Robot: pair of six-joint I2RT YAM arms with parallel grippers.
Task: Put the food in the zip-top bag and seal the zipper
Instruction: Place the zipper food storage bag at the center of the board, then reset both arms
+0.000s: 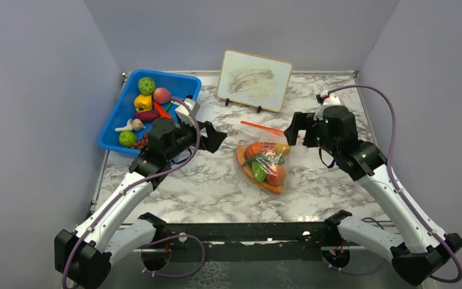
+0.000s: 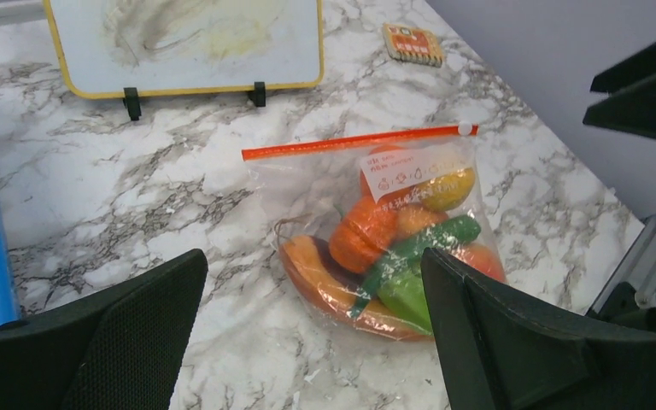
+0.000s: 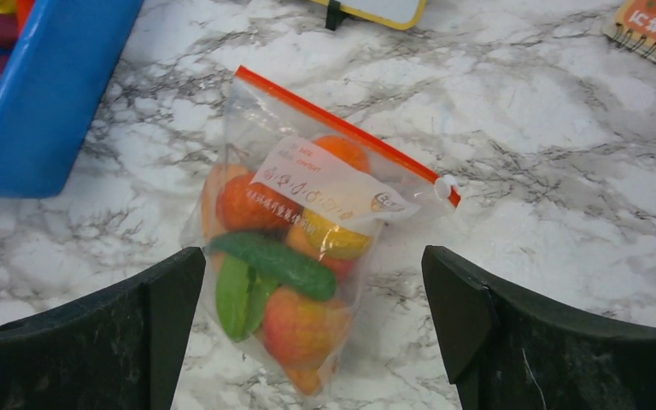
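Observation:
The clear zip-top bag [image 1: 263,161] lies flat on the marble table, between both grippers. It holds several toy foods: an orange piece [image 2: 366,235], green pieces [image 3: 265,260], a peach [image 3: 303,325] and a long orange-tan bread-like piece [image 2: 320,278]. The orange-red zipper [image 1: 263,127] runs straight along the far edge of the bag. Its slider tab [image 3: 444,184] sits at the end nearest the right arm. My left gripper [image 1: 215,137] is open and empty, left of the bag and above the table. My right gripper [image 1: 293,132] is open and empty, right of the zipper.
A blue bin [image 1: 183,81] at the back left holds several more toy fruits and vegetables. A yellow-framed whiteboard [image 1: 254,80] stands on a stand behind the bag. A small spiral notebook [image 3: 653,30] lies at the far right.

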